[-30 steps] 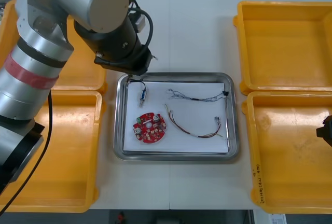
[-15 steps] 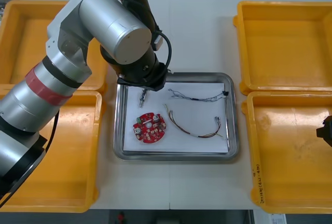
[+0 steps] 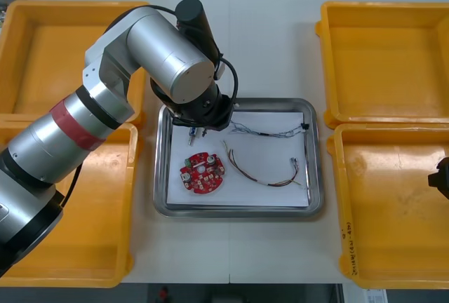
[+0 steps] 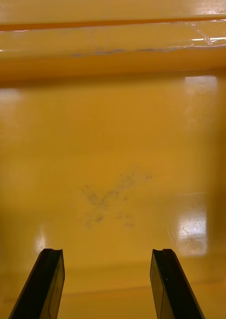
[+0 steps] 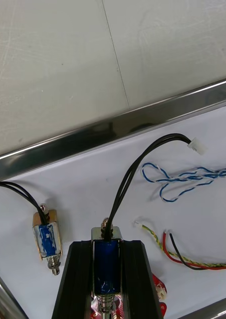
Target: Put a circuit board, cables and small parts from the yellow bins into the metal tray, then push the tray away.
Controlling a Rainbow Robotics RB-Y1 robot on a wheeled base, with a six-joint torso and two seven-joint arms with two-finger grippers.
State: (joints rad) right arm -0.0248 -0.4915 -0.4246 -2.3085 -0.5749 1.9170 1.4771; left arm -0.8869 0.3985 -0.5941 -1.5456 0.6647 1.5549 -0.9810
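My left gripper (image 5: 105,249) is shut on a small metal part (image 5: 105,264) with a blue body and a black cable (image 5: 137,164). It hangs over the back left of the metal tray (image 3: 238,212), just above the tray's white inside. A second small metal part (image 5: 47,240) lies in the tray beside the fingers (image 5: 135,279). The round red circuit board (image 3: 202,173), a blue and white cable (image 3: 266,131) and a red and yellow cable (image 3: 263,170) lie in the tray. My right gripper (image 4: 107,254) stands open over the bare floor of the near right yellow bin (image 4: 113,149).
Yellow bins (image 3: 386,57) flank the tray, two at each side, and the right ones (image 3: 393,205) are bare inside. The left arm (image 3: 105,106) reaches across the left bins (image 3: 42,50). Bare table lies beyond the tray's far rim (image 5: 117,127).
The left arm has swung right and a little nearer, bringing its gripper from the tray's back left corner to above the tray's inside. The right arm has not moved.
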